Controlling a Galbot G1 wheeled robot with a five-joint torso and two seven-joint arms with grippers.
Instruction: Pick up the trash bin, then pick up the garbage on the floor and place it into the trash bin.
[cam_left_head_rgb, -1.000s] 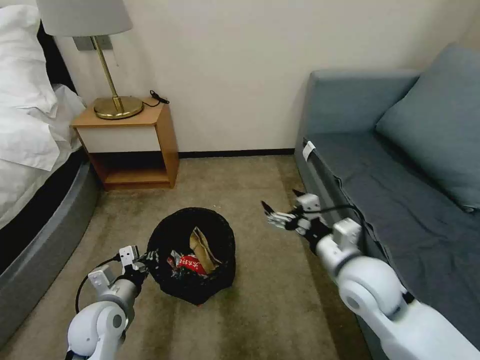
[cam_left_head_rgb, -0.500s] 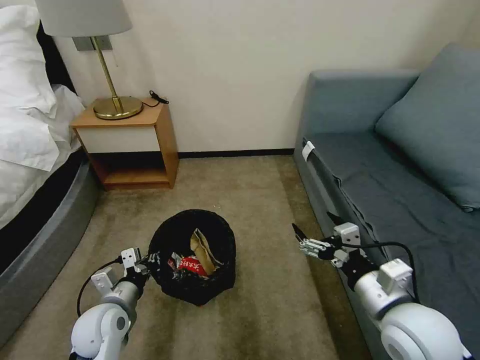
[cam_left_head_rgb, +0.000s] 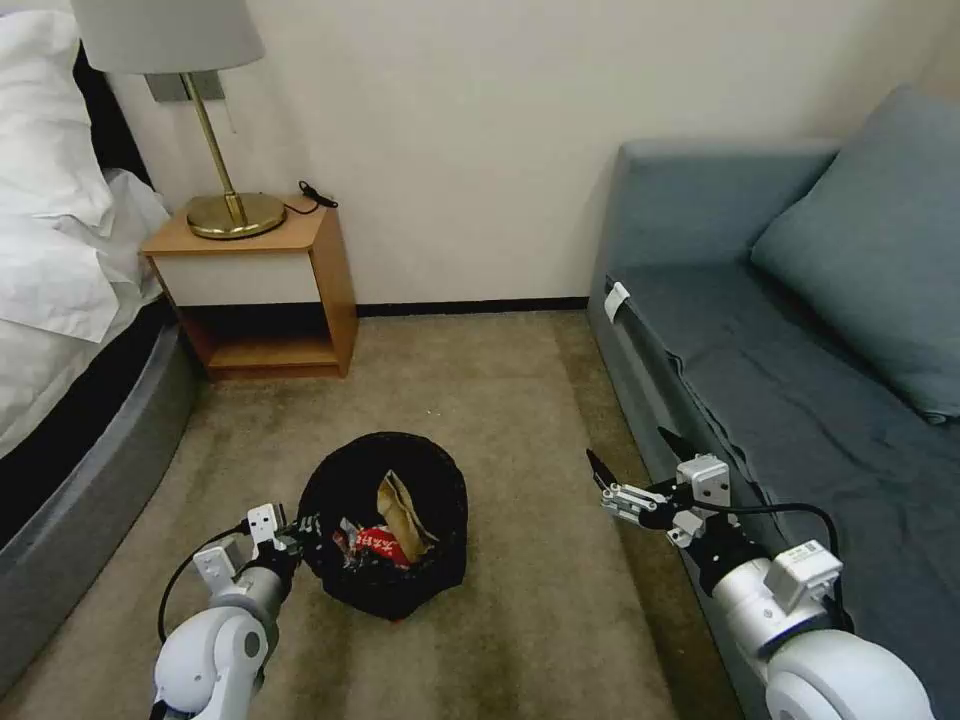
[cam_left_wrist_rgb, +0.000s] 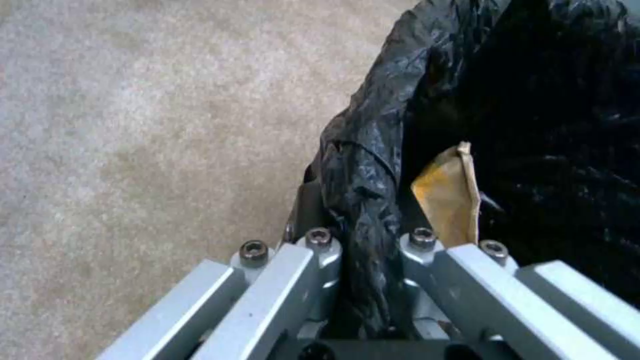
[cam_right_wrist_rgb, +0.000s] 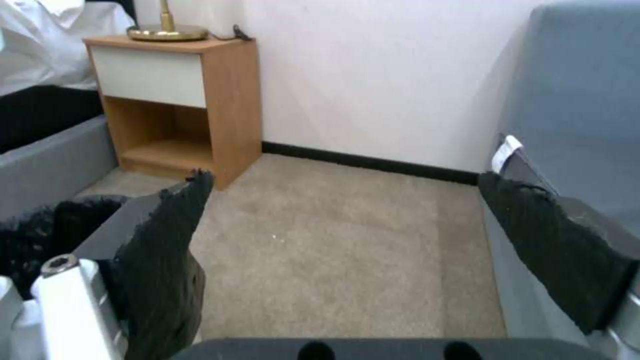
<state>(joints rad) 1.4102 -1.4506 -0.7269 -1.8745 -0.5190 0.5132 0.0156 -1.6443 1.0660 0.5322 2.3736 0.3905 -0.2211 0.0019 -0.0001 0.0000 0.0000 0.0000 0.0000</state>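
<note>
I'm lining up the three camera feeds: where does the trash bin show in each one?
Head view: the trash bin sits on the carpet, low and left of centre, with the left end effector clamped on its rim.
Left wrist view: the bin's black bag takes up the right side, its rim pinched between the fingers.
Right wrist view: a dark slice of the bin at the picture's edge.
Shared landmark: the tan paper inside.
</note>
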